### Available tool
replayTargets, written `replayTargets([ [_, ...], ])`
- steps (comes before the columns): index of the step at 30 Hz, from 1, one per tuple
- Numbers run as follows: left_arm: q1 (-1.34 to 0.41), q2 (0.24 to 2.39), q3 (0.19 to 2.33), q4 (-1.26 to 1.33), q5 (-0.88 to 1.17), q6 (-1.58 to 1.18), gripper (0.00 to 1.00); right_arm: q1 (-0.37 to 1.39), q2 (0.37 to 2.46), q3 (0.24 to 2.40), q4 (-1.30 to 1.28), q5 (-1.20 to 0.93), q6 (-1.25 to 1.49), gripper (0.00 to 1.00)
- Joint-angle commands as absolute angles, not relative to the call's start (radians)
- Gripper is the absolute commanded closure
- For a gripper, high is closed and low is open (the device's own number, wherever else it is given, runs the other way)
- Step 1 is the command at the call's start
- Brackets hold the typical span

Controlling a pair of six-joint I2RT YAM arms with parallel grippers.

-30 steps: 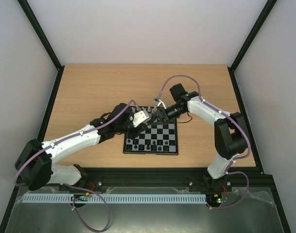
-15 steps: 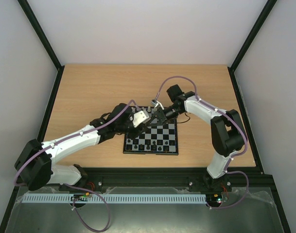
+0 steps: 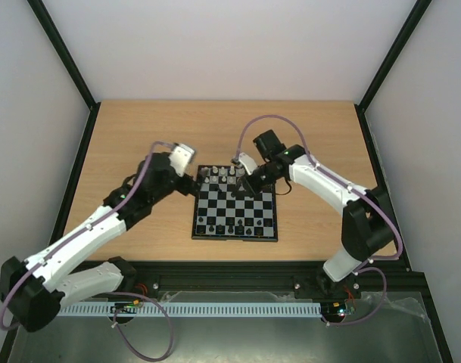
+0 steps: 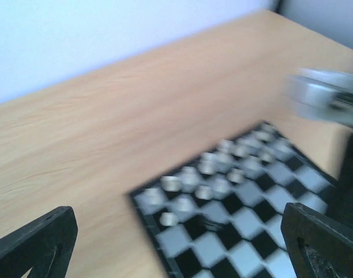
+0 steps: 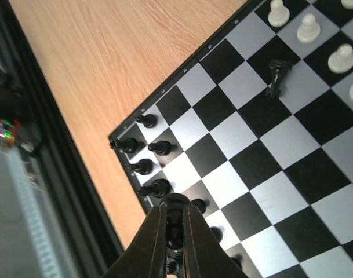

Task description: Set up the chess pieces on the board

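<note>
The board [image 3: 253, 208] lies in the middle of the table, with white chess pieces [image 3: 219, 174] along its far rows and black ones [image 3: 234, 225] along its near rows. My right gripper [image 3: 244, 184] hovers over the far part of the board. In the right wrist view this gripper [image 5: 175, 215] is shut on a black piece [image 5: 175, 226], above the row of black pieces [image 5: 150, 147]. One black piece [image 5: 275, 75] lies on its side near the white pieces [image 5: 308, 26]. My left gripper [image 3: 191, 186] is open and empty beside the board's far left corner. Its blurred view shows wide-apart fingers [image 4: 40, 243] and the board [image 4: 251, 214].
Bare wooden table [image 3: 139, 136] surrounds the board. A black frame rail [image 3: 275, 268] runs along the near edge, and the right wrist view shows it [image 5: 25, 133] close beside the board. The right arm's wrist [image 4: 324, 101] appears blurred in the left wrist view.
The left arm drew back to the left off the board and its gripper opened. The right gripper closed on a black piece and shifted slightly left over the board.
</note>
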State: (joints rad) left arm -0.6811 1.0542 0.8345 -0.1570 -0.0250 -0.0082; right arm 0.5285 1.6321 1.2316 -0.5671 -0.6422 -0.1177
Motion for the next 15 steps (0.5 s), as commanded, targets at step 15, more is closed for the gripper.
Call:
replayTargets([
  [15,-0.486,0.881,0.711,-0.136,-0.481,-0.189,0.01,0.883,1.763,1.278,-0.573,-0.076,-0.287,0.98],
])
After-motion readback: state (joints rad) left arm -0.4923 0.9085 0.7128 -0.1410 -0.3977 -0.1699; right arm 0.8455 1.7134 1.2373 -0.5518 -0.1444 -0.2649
